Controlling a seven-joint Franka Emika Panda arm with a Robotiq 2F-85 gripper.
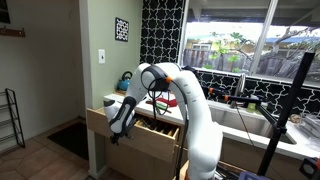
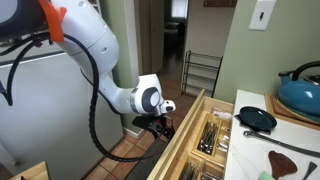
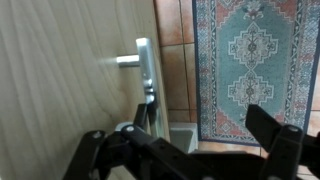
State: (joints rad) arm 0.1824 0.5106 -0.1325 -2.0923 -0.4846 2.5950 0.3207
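Observation:
A wooden kitchen drawer (image 1: 158,128) stands pulled out, with cutlery (image 2: 211,135) in its compartments. Its light wood front (image 3: 60,70) carries a metal bar handle (image 3: 146,72). My gripper (image 3: 180,148) is open and empty, close in front of the drawer front. The handle's near end lies just ahead of the jaws, closer to the left finger, and I cannot tell whether it touches. In both exterior views the gripper (image 1: 120,124) (image 2: 160,124) hangs at the outer face of the open drawer.
On the counter are a teal kettle (image 2: 300,90), a black pan (image 2: 258,118) and a dark spatula (image 2: 286,160). A patterned rug (image 3: 250,60) lies on the tile floor below. A metal rack (image 1: 12,115) stands in the hallway, and a black tripod (image 1: 290,100) stands by the sink.

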